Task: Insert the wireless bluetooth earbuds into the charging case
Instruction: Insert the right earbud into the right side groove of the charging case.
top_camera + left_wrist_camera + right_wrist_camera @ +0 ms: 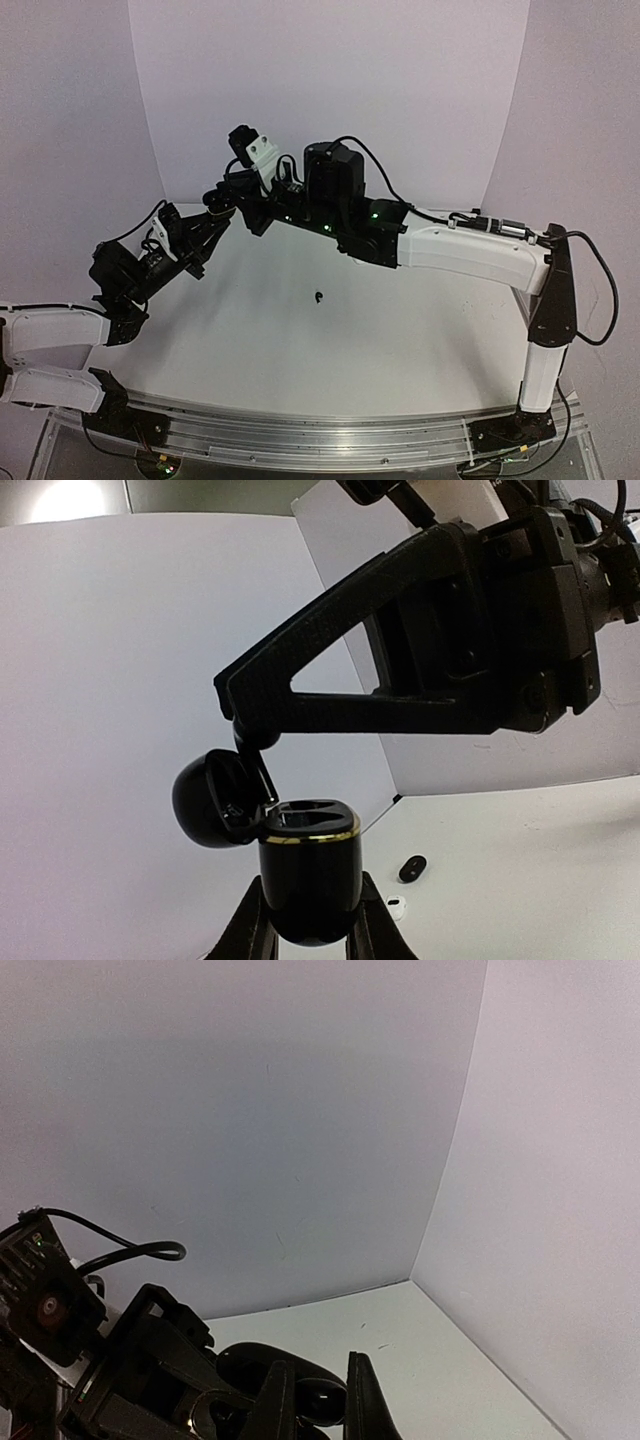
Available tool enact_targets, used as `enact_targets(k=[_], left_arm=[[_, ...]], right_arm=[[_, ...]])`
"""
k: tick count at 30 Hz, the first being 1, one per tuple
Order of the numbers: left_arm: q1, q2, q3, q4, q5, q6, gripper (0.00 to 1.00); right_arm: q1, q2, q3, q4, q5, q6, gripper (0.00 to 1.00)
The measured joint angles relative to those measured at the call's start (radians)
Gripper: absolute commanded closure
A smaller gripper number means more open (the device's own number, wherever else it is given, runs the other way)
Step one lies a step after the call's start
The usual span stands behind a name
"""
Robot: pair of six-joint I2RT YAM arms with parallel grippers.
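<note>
Desk (400, 330): white and smooth; met the walls in a straight seam at the back.
Walls (330, 80): plain white panels; stood on three sides, with a sharp corner in the right wrist view.
Rail (300, 435): grey metal; ran along the near edge under both arm bases.
Left claw (310, 905): closed around the case, one finger on each flank; held it above the desk towards the back left.
Case (305, 865): black with a gold rim; stood upright in that grip, lid (215, 800) swung open to the left; contents too dark to tell.
Right claw (318, 1385): hung just over the case, fingers a little apart with something black and rounded between them; could not tell whether gripped or merely behind.
Black bud (411, 867): lay loose on the desk, apart from the case.
White bud (396, 904): lay just beside the black one, nearer the left claw.
</note>
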Motion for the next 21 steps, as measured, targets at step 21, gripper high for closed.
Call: enact_targets(k=[21], left_arm=[[0.000, 0.002, 0.000, 0.036, 0.022, -0.069, 1.00]], right_arm=[[0.005, -0.065, -0.031, 0.017, 0.044, 0.015, 1.00]])
